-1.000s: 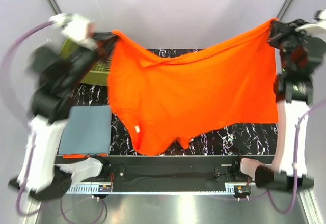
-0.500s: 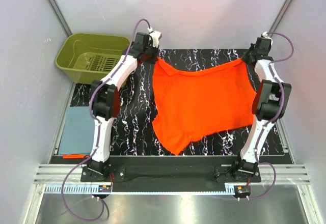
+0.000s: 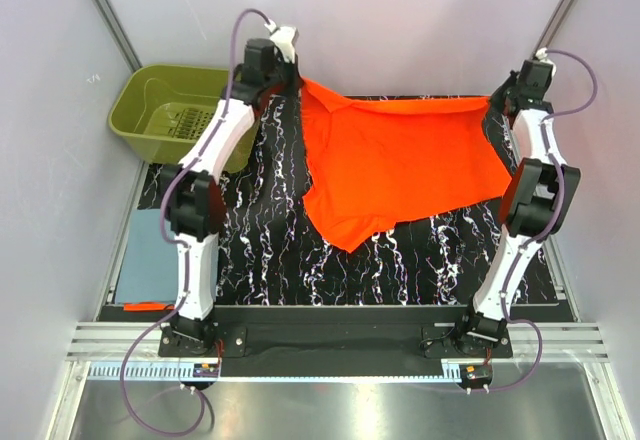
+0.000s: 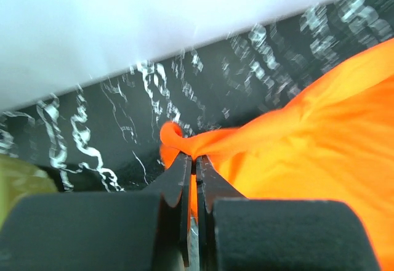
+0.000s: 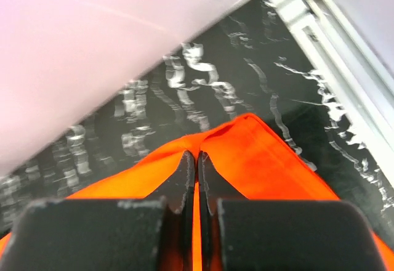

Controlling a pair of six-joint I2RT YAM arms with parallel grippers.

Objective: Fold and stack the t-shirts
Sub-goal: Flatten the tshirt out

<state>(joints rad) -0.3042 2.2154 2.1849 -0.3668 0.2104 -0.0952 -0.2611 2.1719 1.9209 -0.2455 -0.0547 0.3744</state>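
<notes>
Both arms reach to the far edge of the black marbled surface [image 3: 260,250]. The left pincer [image 4: 192,160] is clamped on a bunched corner of the orange t-shirt [image 3: 400,165], and the right pincer [image 5: 197,157] is pinched on its opposite corner. The shirt spreads from there toward the centre. A folded blue-grey t-shirt [image 3: 150,255] lies at the near left edge, and an olive-green basket [image 3: 140,95] stands at the far left corner.

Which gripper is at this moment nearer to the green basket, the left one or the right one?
Left. The left gripper pinches a corner of the orange t-shirt just beside the basket. The right gripper holds the opposite corner, a whole shirt width farther away.
</notes>
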